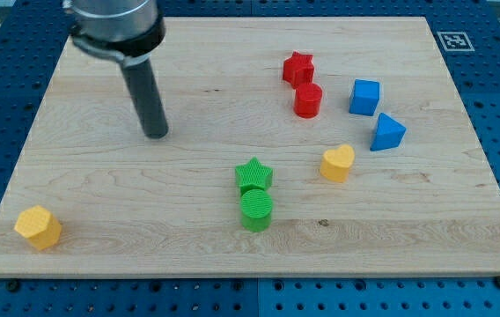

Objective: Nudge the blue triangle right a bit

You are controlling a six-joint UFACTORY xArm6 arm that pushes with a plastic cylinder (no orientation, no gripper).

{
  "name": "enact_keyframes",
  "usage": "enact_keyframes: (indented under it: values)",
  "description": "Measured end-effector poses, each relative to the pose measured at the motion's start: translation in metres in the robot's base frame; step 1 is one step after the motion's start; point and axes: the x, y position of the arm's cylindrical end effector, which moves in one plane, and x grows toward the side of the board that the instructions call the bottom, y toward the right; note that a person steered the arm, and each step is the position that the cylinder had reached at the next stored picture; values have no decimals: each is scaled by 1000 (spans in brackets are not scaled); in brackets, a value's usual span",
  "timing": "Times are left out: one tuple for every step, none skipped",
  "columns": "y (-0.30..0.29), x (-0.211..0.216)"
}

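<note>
Board (232, 255), wood, one. Rod, one; my tip (156, 135) rests bare at upper left, touching nothing, well apart from all blocks. Blocks, eight, two per colour. Blue triangle (387, 133), at right just below blue cube (364, 97), apex pointing the view's right; open board beyond it toward the right edge.

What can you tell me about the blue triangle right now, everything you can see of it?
The blue triangle is a small solid wedge-shaped block, plain blue, with a matte, plastic-looking surface. It lies flat on the wooden board toward the view's right, one corner pointing to the view's right. The blue cube sits just above it, apart from it as far as I can tell; the yellow heart lies below and to its left. Nothing touches it. My tip is far off to the view's left.
</note>
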Motion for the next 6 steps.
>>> enact_keyframes:
  values:
    - [5, 0]
    - [81, 3]
    - [176, 10]
    - [215, 32]
    - [215, 32]
    - [247, 32]
